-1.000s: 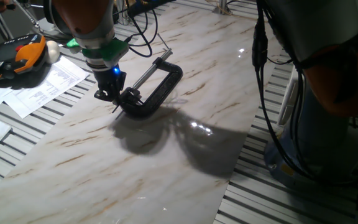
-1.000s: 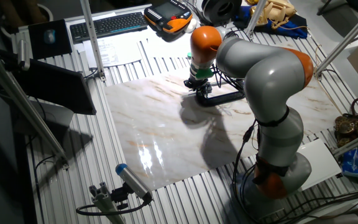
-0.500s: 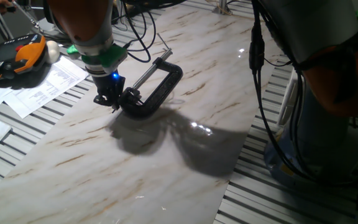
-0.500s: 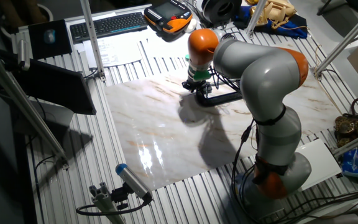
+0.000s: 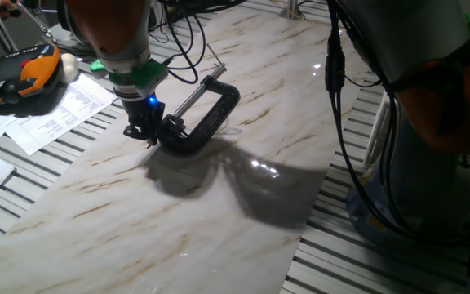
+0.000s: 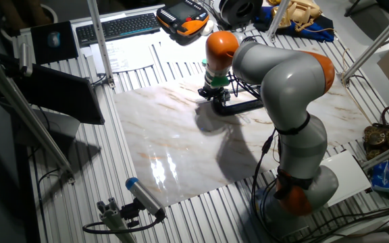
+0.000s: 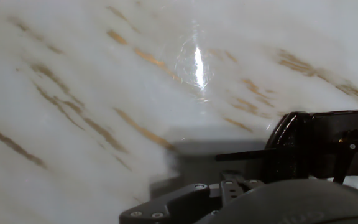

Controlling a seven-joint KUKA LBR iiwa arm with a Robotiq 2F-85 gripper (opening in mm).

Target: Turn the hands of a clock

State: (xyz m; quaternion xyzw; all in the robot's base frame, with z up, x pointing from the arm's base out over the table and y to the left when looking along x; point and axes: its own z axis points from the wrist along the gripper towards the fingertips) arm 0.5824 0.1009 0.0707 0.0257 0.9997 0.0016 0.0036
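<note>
— Jaws, and what between them?
— Hard to tell: gripper (image 5: 145, 131) sitting low over the marble slab (image 5: 219, 212), dark fingers bunched at the near end of the clock (image 5: 202, 118); opening not readable from either fixed view, and the hand view showing only the black body of the hand at the bottom edge.

— Where lying, the task's thing?
— Resting flat on the slab, a black C-shaped clock, silver threaded rod (image 5: 190, 96) running up and away from the gripper. The near end (image 7: 244, 155), showing in the hand view as a thin dark pin jutting left from the glossy black knob end (image 7: 288, 146), hovering just above the stone. Whether fingers touching the pin: cannot tell.

— And farther out?
— Green collar and blue light glowing above the fingers; grey arm with orange joints (image 6: 269, 74) arching over the slab. Orange-and-black tool (image 5: 23, 77) lying beside printed papers (image 5: 55, 114) at the table's edge, well apart from the clock. Keyboard (image 6: 117, 27) sitting beyond, in the other fixed view.
</note>
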